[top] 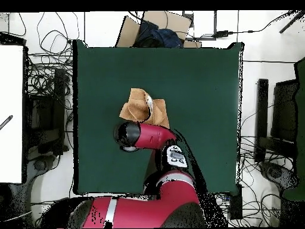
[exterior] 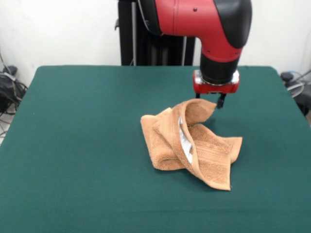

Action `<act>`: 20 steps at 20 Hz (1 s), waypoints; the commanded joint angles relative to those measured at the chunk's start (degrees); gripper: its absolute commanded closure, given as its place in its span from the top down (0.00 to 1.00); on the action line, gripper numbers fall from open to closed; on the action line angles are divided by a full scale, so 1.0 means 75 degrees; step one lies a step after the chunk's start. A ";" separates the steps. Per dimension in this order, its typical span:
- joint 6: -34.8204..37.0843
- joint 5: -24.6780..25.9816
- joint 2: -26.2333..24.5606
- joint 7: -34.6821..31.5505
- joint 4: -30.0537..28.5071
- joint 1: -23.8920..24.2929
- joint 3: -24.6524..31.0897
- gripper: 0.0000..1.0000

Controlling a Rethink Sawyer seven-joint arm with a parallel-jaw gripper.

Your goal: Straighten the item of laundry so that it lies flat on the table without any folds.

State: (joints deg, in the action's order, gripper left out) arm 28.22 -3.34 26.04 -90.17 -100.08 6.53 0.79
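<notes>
The claw point(exterior: 209, 103) is open at the raised corner of the towel point(exterior: 189, 143), probably to pull the fold open. The rest of the towel lies crumpled on the desk point(exterior: 73, 145), below the claw and nearer the front edge.

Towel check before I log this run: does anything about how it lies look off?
Yes. The towel is bunched and twisted near the middle of the table, folded over itself with its white label showing. One corner is raised toward the end effector. It is far from flat.
</notes>
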 commanded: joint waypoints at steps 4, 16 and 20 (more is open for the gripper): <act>0.0445 -0.0491 -0.0082 -0.1387 0.0677 -0.0158 0.0556 1.00; 0.1370 -0.0621 -0.0039 -0.1177 0.0913 -0.0109 0.0592 1.00; 0.1638 -0.0624 0.0005 -0.1109 0.1036 -0.0065 0.0660 1.00</act>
State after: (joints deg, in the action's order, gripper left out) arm 34.31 -5.29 25.92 -90.17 -95.62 6.05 1.05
